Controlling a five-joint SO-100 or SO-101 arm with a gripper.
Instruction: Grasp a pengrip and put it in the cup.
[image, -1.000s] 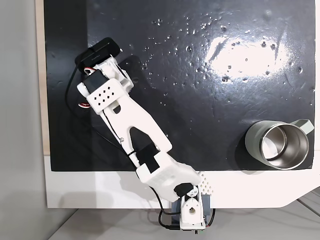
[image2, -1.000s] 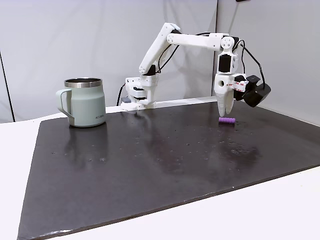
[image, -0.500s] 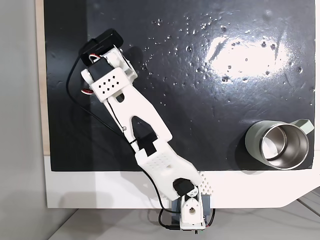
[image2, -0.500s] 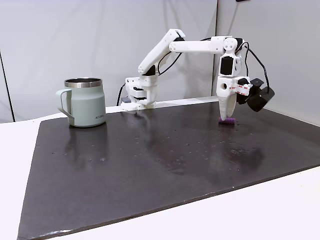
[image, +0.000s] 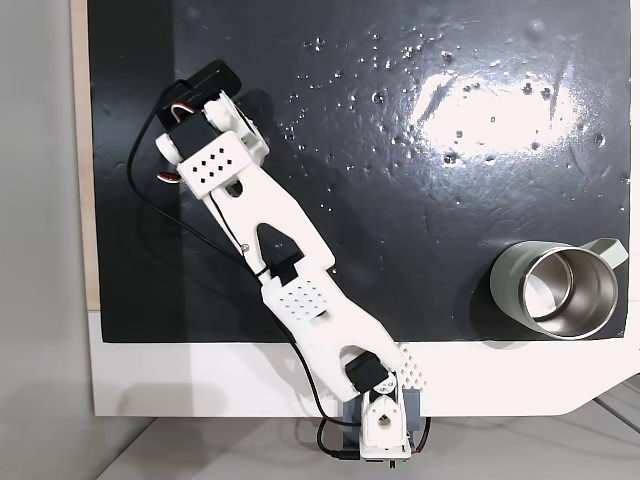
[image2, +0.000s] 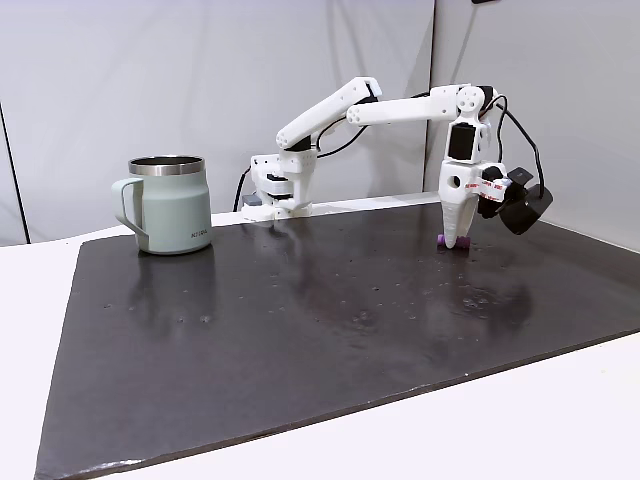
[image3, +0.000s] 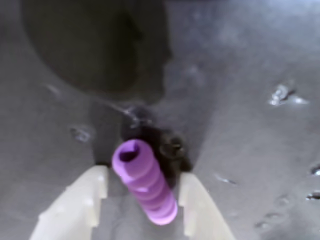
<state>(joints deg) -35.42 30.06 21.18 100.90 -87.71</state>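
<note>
from above the arm hides the pengrip (image3: 144, 181). the wrist view shows it lying on the black mat (image2: 300, 310), long axis running away from the camera, between the parted fingers of the gripper (image3: 141, 192), not visibly clamped. the cup (image2: 167, 204) stands well apart, upright, near the mat's opposite corner.

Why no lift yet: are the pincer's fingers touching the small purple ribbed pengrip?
Apart. The wrist view shows the purple ribbed pengrip between both cream fingers, dark mat visible either side.
</note>
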